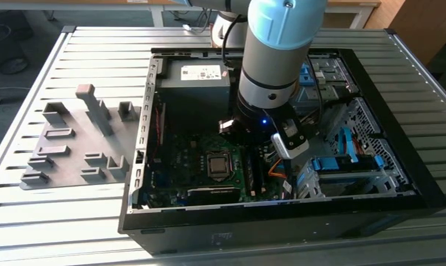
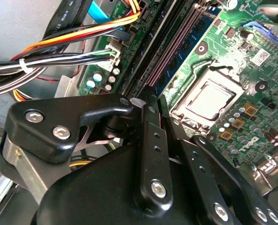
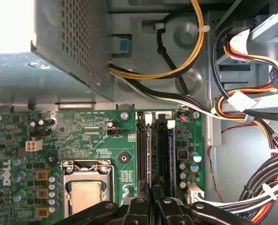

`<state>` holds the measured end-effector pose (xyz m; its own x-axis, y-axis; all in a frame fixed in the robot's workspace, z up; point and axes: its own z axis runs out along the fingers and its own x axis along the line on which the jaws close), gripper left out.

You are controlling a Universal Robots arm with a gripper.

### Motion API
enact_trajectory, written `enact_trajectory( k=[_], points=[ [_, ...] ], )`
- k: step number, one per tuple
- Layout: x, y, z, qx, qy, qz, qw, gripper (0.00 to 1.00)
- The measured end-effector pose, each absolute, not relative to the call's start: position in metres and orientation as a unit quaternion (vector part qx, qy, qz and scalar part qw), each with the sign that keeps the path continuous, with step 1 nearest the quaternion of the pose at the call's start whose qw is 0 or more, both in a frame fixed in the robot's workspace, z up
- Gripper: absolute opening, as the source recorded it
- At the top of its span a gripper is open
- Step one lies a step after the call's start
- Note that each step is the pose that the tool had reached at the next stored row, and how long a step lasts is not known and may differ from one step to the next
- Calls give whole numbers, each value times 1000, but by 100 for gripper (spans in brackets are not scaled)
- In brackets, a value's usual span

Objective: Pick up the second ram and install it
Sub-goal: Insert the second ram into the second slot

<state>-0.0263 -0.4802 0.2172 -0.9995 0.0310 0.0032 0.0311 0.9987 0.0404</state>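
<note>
Item, second ram [image 3: 150,154]: sitting edge-down in the black memory slots [image 3: 163,154], long axis running straight away from the gripper [image 3: 150,199], whose fingers are closing against its near end.

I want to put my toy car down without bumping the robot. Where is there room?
The slatted table behind the grey holder blocks is bare, and its front strip too. Inside the computer case it's crowded: arm, claw, cables.
</note>
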Motion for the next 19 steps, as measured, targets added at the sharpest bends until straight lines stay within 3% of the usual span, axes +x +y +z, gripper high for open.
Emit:
enact_trajectory(
  k=[19],
  points=[
    [-26,-481,216,-3,-1000,-25,2,14]
  ],
)
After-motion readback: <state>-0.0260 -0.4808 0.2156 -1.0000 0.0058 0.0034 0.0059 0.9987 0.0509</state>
